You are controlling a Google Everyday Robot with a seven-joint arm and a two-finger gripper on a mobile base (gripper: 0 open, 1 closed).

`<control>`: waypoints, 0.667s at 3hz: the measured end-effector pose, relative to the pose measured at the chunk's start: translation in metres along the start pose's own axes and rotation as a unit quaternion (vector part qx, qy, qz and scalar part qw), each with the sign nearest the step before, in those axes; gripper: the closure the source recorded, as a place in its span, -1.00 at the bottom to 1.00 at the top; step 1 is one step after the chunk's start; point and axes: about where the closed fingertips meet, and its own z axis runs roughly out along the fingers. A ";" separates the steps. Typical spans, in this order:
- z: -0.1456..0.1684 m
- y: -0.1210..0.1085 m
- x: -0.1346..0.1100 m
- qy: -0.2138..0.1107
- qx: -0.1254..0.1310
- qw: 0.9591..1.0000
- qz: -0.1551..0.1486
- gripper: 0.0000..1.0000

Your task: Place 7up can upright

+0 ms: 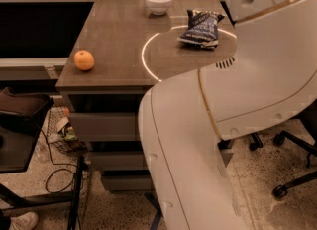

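The 7up can is out of view: it does not show on the wooden table (114, 35) or anywhere else. The gripper is out of view too; only my large white arm (233, 105) shows, filling the right and lower middle of the camera view and hiding the table's right part. On the table lie an orange (84, 60) near the front left edge, a dark blue chip bag (200, 28) at the middle right and a white bowl (158, 1) at the back.
A thin bright arc (144, 58) crosses the tabletop by the chip bag. Drawers (104, 125) sit under the table. A dark chair (20, 120) stands at the left, chair wheels (282, 189) at the right, cables and a wire basket (62, 132) on the floor.
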 end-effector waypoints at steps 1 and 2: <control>-0.020 -0.003 0.007 0.028 -0.031 0.997 0.062 1.00; -0.034 -0.004 0.014 0.050 -0.055 0.991 0.111 1.00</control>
